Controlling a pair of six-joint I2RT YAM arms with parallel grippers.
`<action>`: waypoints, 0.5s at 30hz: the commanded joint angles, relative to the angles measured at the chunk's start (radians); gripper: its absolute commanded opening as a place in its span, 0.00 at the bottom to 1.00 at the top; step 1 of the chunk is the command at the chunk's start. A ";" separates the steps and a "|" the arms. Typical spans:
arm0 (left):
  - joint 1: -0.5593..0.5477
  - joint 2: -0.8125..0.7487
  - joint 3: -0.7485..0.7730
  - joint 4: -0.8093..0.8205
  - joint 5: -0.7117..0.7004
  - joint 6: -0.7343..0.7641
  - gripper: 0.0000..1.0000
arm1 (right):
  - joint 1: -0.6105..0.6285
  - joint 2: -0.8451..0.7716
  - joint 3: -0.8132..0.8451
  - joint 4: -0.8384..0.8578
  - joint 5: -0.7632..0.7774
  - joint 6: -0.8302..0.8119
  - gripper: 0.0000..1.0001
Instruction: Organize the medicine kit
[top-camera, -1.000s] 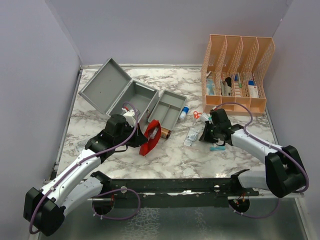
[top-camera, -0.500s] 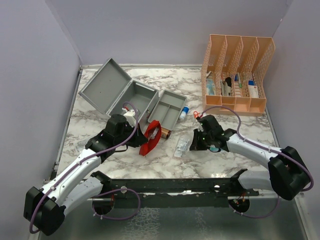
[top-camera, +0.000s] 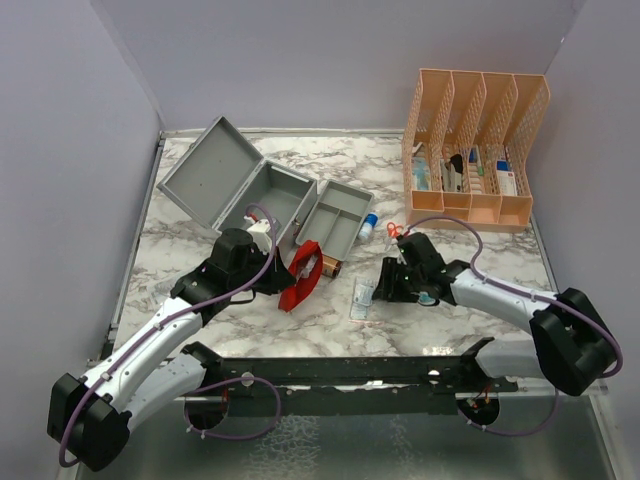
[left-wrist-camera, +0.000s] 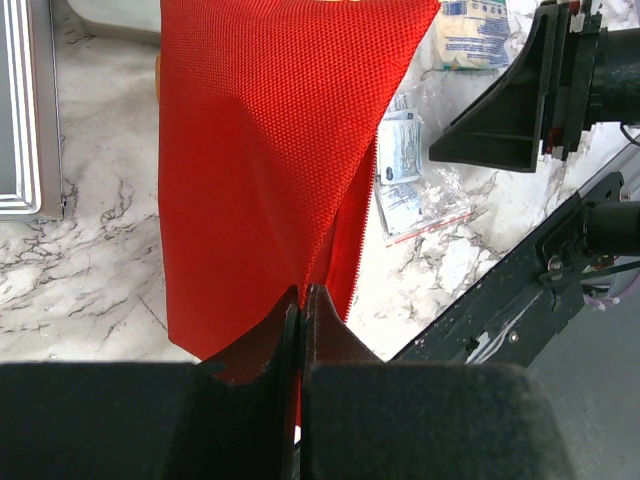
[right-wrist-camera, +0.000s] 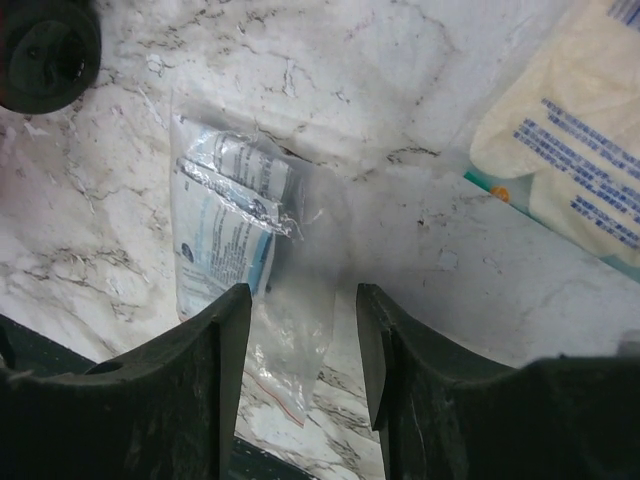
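Since a second ago, the right arm has swung inward, sliding a clear plastic packet (top-camera: 362, 298) along the desk (top-camera: 320, 325) toward the middle. Open beyond the left jaws lies the medicine kit (top-camera: 270, 195), a grey case, with its divided tray (top-camera: 336, 218) lifted out beside it; no supplies show in either. A peach organizer (top-camera: 475, 150), far behind the right jaws, holds boxes and tubes. The left jaws are pressed together on a red pouch (left-wrist-camera: 270, 150). The right jaws stand apart just above the packet, gripping nothing. Packing looks barely begun: loose items remain on the desk.
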 joint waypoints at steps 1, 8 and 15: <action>-0.003 -0.003 -0.005 0.026 0.001 0.000 0.00 | 0.004 0.047 -0.019 0.102 0.041 0.029 0.47; -0.003 0.000 -0.004 0.026 0.002 -0.001 0.00 | 0.004 0.124 -0.061 0.224 0.005 0.033 0.42; -0.004 0.000 0.000 0.023 0.002 0.004 0.00 | 0.005 0.088 -0.136 0.386 0.050 0.047 0.13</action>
